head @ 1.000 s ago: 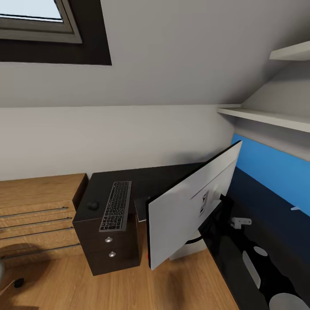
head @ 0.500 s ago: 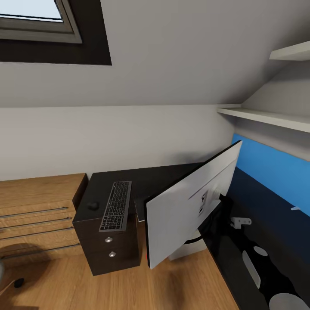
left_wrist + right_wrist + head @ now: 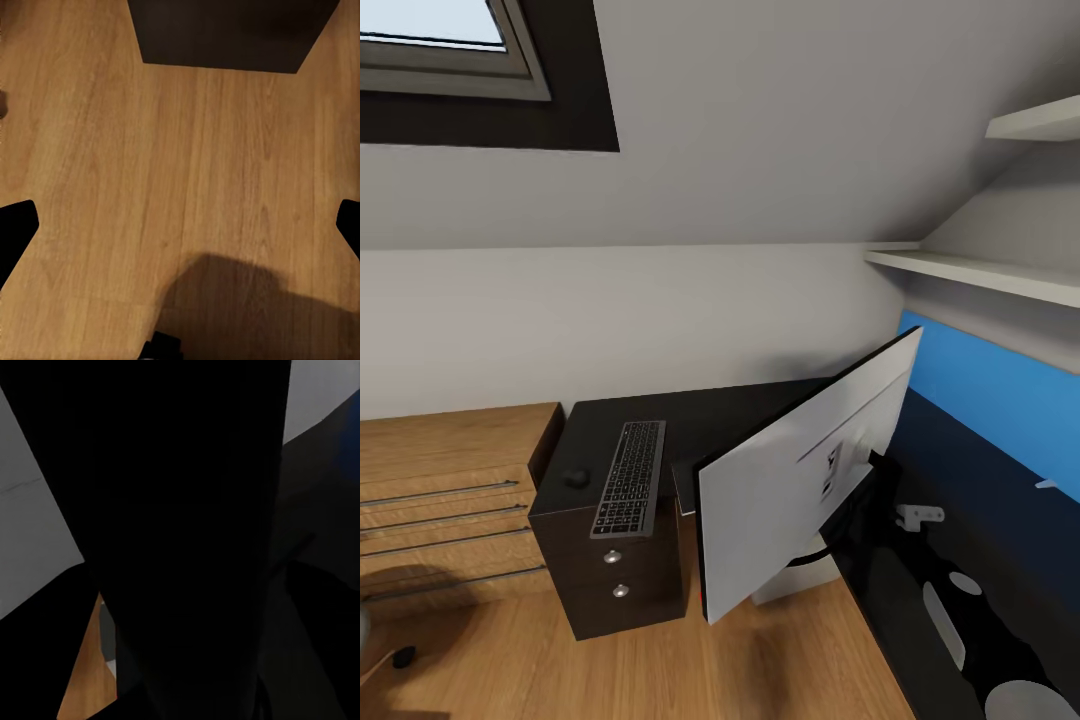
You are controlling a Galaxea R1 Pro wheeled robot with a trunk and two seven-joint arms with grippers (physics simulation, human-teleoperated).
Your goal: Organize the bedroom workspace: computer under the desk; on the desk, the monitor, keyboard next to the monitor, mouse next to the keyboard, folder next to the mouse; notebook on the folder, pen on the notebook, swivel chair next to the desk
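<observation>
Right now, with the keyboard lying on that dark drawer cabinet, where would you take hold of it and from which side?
Probably the near short end of the keyboard, which seems to just overhang the dark drawer cabinet's front edge. Come from the front with one finger above and one below. It lies flat and slim, so its other edges offer little to pinch. The mouse sits close on its left, so avoid that side.

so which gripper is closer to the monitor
right, likely: its wrist view shows a black surface close up, probably the monitor. the left gripper hangs open over wood floor
</observation>
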